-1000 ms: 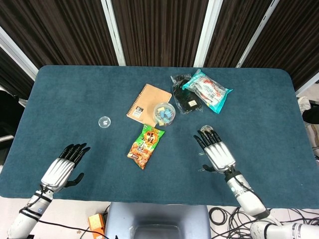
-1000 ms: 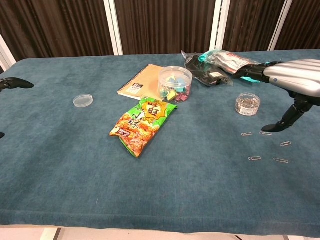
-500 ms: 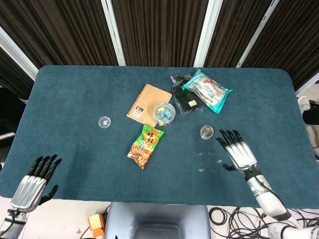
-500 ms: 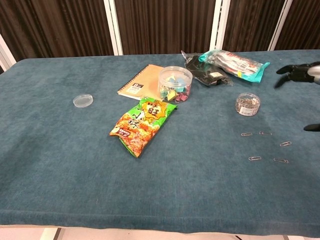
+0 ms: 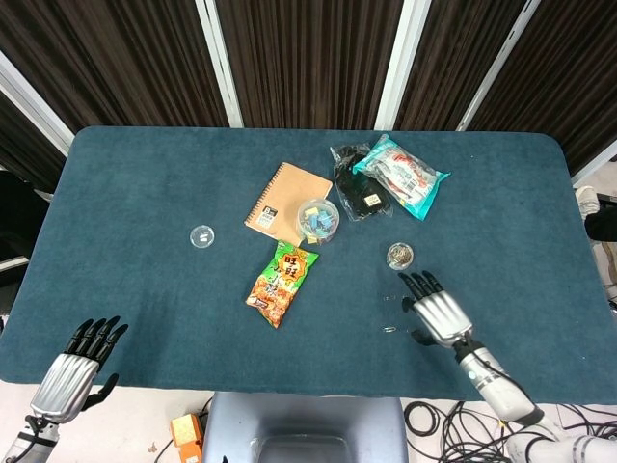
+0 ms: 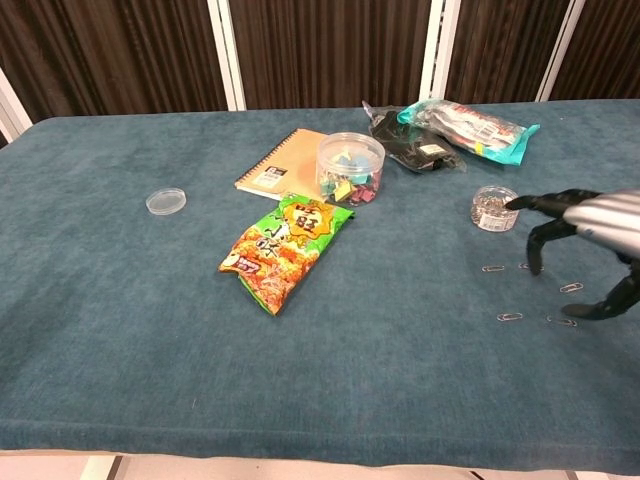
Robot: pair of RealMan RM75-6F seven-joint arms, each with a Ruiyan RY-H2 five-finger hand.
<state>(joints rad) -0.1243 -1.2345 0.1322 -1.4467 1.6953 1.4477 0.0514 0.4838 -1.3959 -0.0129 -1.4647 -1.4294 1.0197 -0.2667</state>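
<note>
Paperclips (image 5: 389,329) lie loose on the blue table (image 5: 145,212) in the head view, just beside the right hand (image 5: 436,311), which hovers over them with fingers spread, holding nothing. A small clip jar (image 5: 400,256) stands just beyond its fingertips. The left hand (image 5: 79,367) sits at the near left edge — fingers apart too, empty.

From the chest view, the clips (image 6: 509,317) are scattered under the right hand (image 6: 585,235) (fingers curved downward, apart, none touching a clip that I can tell). The jar (image 6: 495,208) stands by its fingertips — snack bag (image 6: 285,250) and notebook (image 6: 280,163) well apart.
</note>
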